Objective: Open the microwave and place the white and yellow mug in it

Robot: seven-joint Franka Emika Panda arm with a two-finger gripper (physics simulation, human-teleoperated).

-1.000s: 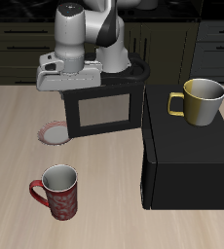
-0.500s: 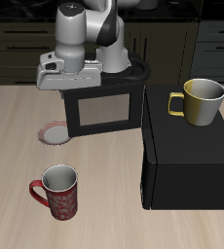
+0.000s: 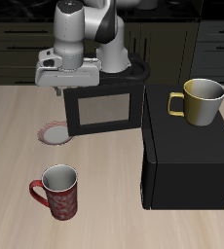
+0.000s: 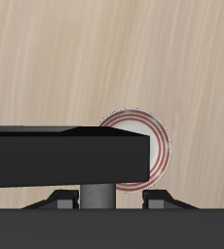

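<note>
- One microwave (image 3: 187,160) stands on the worktop (image 3: 104,209), a black box; its door (image 3: 104,109) is swung open and juts out from the box, dark window facing the front edge.
- The mug (image 3: 204,102), white and yellow with a pale inside, stands upright on top of the microwave, loop handle turned toward the door side. It is outside the cavity.
- The gripper (image 3: 59,86) sits at the door's free end, just above its top edge. In the wrist view the grey handle bar (image 4: 97,196) runs between the two fingers (image 4: 57,201), under the black edge of the door (image 4: 65,156).
- Finger state: they flank the bar, but contact cannot be confirmed; whether they are clenched or released, I cannot tell.
- A white plate with a red rim (image 3: 55,132) lies flat on the worktop beside the door's free end, partly hidden by it; the wrist view shows it (image 4: 143,146) behind the door edge.
- A red patterned mug (image 3: 58,190) stands upright nearer the front edge, well apart from the microwave, handle pointing away from it.
</note>
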